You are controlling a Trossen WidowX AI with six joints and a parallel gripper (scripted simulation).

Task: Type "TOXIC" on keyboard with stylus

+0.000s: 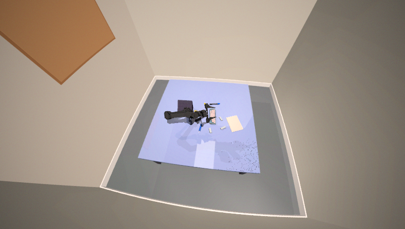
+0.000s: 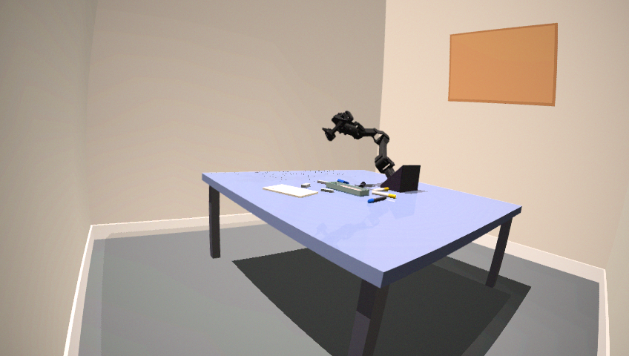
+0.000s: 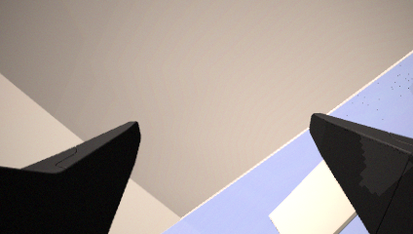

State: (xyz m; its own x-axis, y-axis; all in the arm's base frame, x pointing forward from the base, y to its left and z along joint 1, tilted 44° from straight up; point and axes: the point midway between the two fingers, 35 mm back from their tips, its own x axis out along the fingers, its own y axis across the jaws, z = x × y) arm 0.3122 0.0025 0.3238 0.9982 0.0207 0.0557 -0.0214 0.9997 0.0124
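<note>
The grey-green keyboard [image 1: 212,122] [image 2: 347,188] with pale pinkish keys lies in the middle of the desk [image 1: 181,90] [image 2: 308,216]. My gripper [image 1: 215,112] [image 2: 328,124] [image 3: 224,126] is wide open and empty, raised high above the desk. From above, its fingers overlap the keyboard. A slim blue pen-like thing [image 1: 200,127] with a pale tip lies beside the keyboard; it may be the stylus, but the views are too small to tell. Key letters cannot be read.
A black marker with a blue cap [image 1: 215,103] [image 2: 376,200] and a white one with a yellow cap [image 2: 383,193] lie near the keyboard. Small grey blocks [image 1: 223,128] [image 2: 305,185] and a cream pad [image 1: 234,123] [image 2: 290,190] [image 3: 312,200] lie beyond. A dark wedge [image 1: 184,105] [image 2: 408,178] stands by the arm.
</note>
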